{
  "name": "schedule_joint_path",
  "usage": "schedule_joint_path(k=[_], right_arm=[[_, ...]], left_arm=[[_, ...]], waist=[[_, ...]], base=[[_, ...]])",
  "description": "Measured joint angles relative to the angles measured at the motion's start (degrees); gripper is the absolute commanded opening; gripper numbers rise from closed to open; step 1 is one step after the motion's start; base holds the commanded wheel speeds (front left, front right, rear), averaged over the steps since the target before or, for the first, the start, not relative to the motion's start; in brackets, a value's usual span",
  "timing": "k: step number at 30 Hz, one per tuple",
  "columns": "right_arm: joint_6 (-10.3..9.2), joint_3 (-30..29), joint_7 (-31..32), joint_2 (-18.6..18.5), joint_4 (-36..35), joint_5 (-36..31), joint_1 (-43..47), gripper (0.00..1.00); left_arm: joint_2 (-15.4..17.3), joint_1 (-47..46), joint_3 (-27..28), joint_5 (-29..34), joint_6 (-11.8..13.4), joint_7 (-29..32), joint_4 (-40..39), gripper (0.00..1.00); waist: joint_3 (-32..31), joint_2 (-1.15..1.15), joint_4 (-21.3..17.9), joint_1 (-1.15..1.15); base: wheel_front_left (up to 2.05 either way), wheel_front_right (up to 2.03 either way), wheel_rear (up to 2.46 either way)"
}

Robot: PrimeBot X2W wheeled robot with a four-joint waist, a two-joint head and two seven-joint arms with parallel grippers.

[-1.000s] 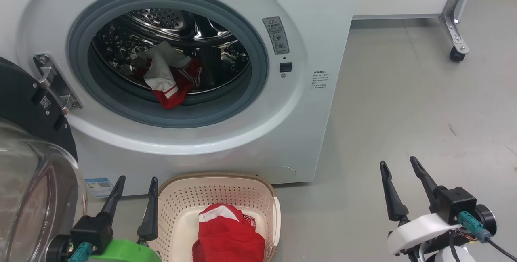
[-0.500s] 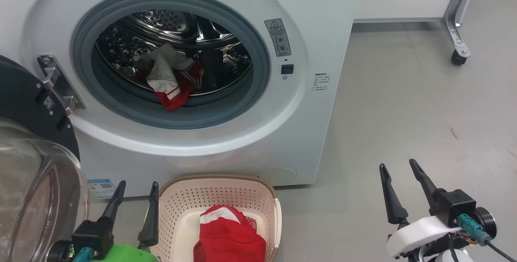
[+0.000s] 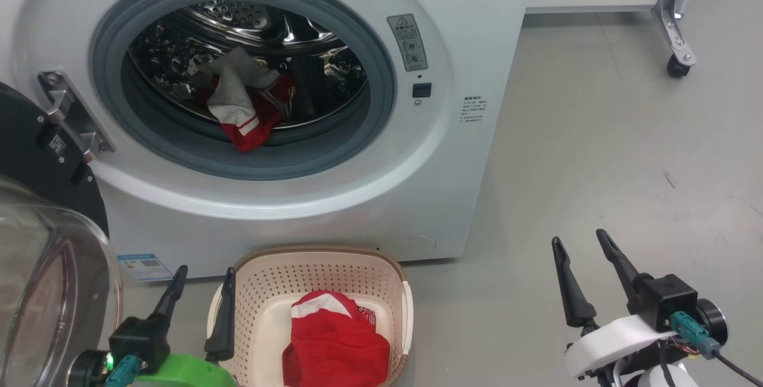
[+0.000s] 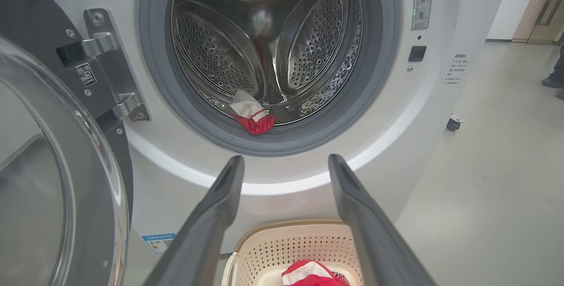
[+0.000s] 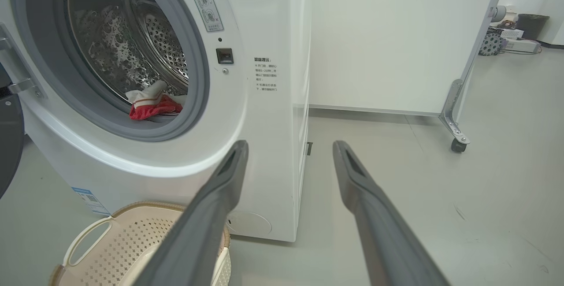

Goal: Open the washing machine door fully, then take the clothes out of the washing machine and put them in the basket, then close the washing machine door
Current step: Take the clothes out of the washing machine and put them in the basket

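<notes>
The washing machine (image 3: 465, 29) stands with its round opening uncovered. Its black washing machine door (image 3: 27, 154) with the clear glass bowl (image 3: 53, 291) is swung out to the left. Red and white clothes (image 3: 241, 107) lie at the front of the drum, seen as clothes (image 4: 251, 114) and clothes (image 5: 152, 103) from the wrists. The basket (image 3: 369, 274) sits on the floor below the opening with a red garment (image 3: 334, 339) inside. My left gripper (image 3: 202, 271) stands open beside the basket's left rim. My right gripper (image 3: 578, 241) stands open over bare floor to the right. Both hold nothing.
A white partition on a metal foot with a caster (image 3: 676, 65) stands behind the machine at the right. Grey floor (image 3: 626, 154) stretches right of the machine. A blue label (image 3: 140, 268) is on the machine's lower left front. A person's shoe (image 4: 553, 83) is at the far right.
The whole head picture has shifted a little as the camera moved. Both grippers stay open and empty in much the same places.
</notes>
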Motion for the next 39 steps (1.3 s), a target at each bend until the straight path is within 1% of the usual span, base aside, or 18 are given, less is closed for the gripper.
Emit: schedule_joint_path(k=[4,9,17,22,24,32,39], right_arm=[[-0.01,0.1,0.4,0.0,-1.0,0.0,0.0,1.00],[-0.01,0.1,0.6,0.0,-2.3,0.0,0.0,1.00],[-0.01,0.3,1.0,0.0,-4.4,0.0,-1.2,1.00],[0.01,0.7,1.0,0.5,-5.5,0.5,-3.1,1.00],[0.01,0.7,1.0,0.7,-5.6,0.5,-3.6,1.00],[0.08,1.2,0.3,1.8,-6.0,2.0,-6.3,1.00],[0.58,2.4,-0.8,2.3,-6.0,3.4,-9.4,1.00]], left_arm=[[0.3,-1.5,-0.1,0.1,0.0,1.0,0.3,1.00],[0.3,-5.7,-0.5,0.1,0.0,3.1,0.9,1.00],[0.3,-14.7,-1.2,-0.7,-1.5,7.9,4.0,1.00],[2.1,-22.3,-0.9,-0.8,-1.6,13.0,7.3,1.00],[2.9,-25.2,-0.8,-0.8,-2.1,15.1,8.3,1.00],[6.3,-36.6,0.5,-1.0,-2.3,23.5,10.7,1.00],[10.8,-48.1,1.6,0.1,-2.4,31.3,11.9,1.00]], waist=[[1.3,0.00,-0.5,0.00],[3.6,0.00,-1.2,0.00],[8.9,0.00,-2.7,0.00],[13.4,0.00,-4.4,0.00],[14.9,0.00,-5.2,0.00],[21.0,0.00,-8.6,0.00],[26.6,0.00,-11.8,0.00]], base=[[0.00,0.00,0.00],[0.00,0.00,0.00],[0.00,0.00,0.00],[0.00,0.00,0.00],[0.00,0.00,0.00],[0.00,0.00,0.00],[0.00,0.00,0.00]])
